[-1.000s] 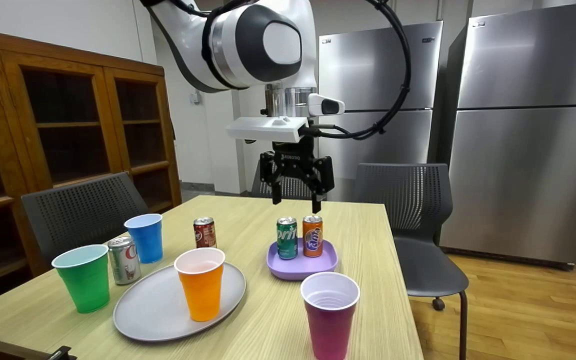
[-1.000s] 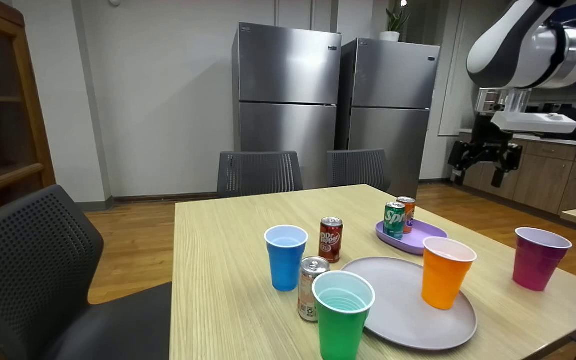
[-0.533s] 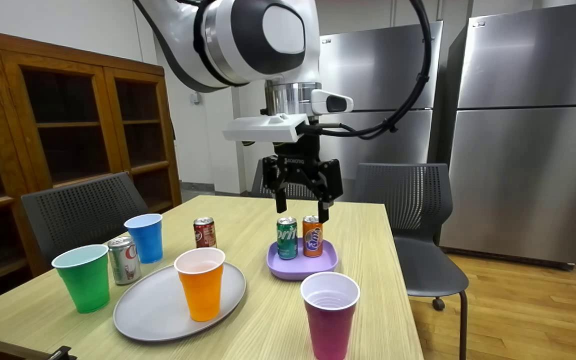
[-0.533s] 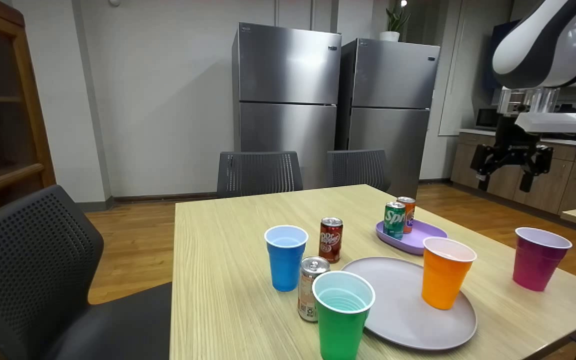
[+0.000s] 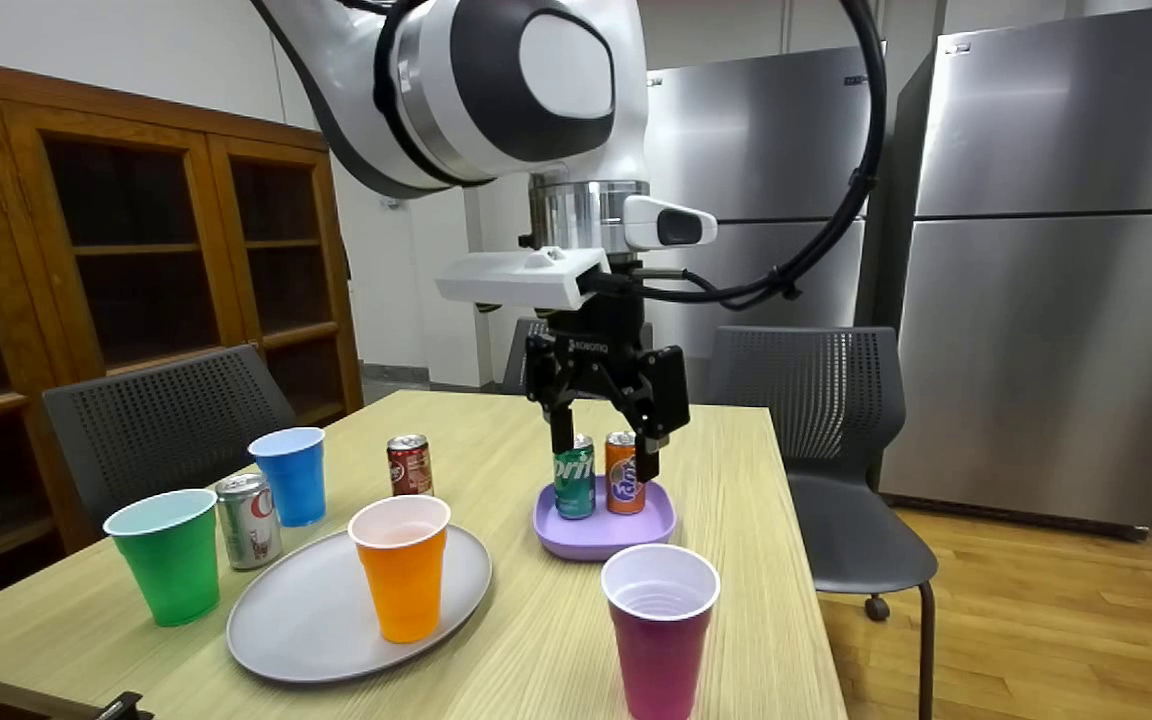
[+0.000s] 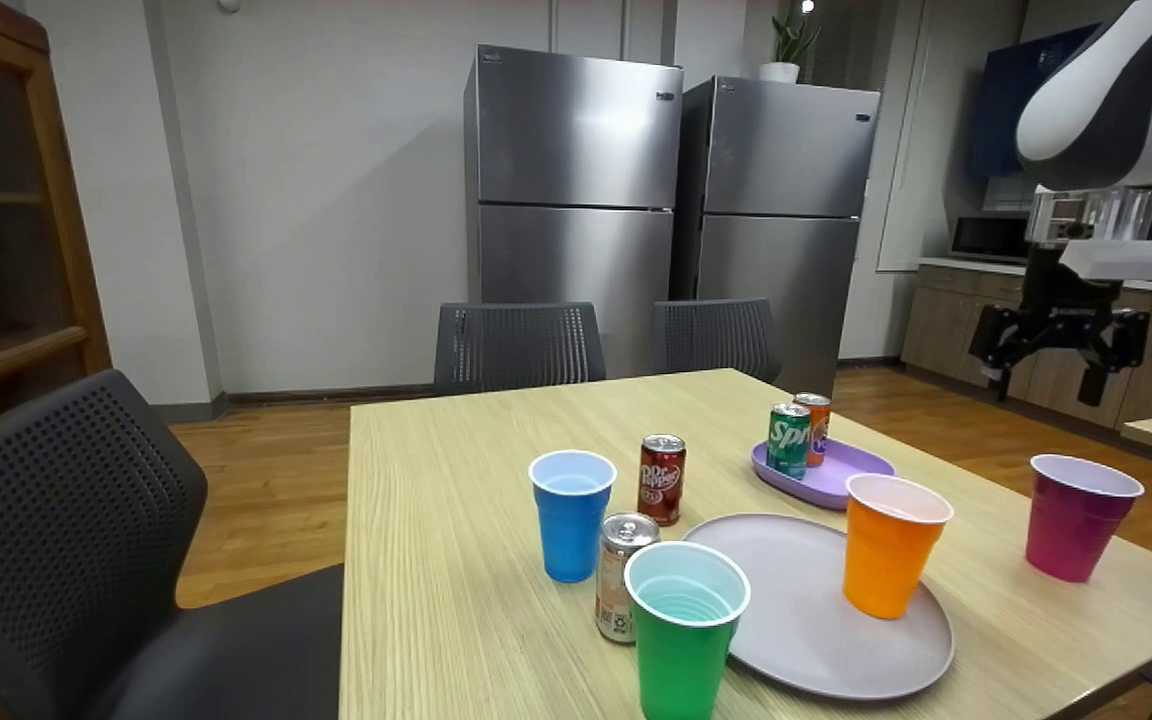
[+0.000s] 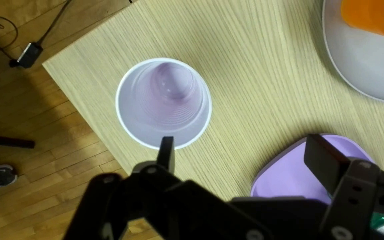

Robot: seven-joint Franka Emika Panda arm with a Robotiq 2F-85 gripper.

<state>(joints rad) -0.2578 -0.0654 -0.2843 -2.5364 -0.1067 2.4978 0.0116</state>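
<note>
My gripper (image 5: 604, 464) is open and empty, fingers pointing down, above the table. In an exterior view its fingertips overlap the green Sprite can (image 5: 574, 485) and orange Fanta can (image 5: 623, 488), which stand upright on the purple tray (image 5: 591, 546). In an exterior view the gripper (image 6: 1046, 388) hangs above and behind the magenta cup (image 6: 1076, 530), apart from it. In the wrist view one finger overlaps the near rim of the magenta cup (image 7: 165, 103), the other the purple tray (image 7: 288, 180); the Sprite can (image 7: 380, 220) is mostly hidden behind the gripper.
A grey plate (image 5: 306, 620) bears an orange cup (image 5: 406, 580). A green cup (image 5: 171, 560), blue cup (image 5: 293, 480), silver can (image 5: 249, 525) and Dr Pepper can (image 5: 409, 468) stand around it. Chairs (image 5: 806, 400) surround the table (image 5: 756, 620).
My gripper has moved down and nearer the camera in an exterior view, and right and down in an exterior view. It stays open. The cups, cans, plate and tray have not moved.
</note>
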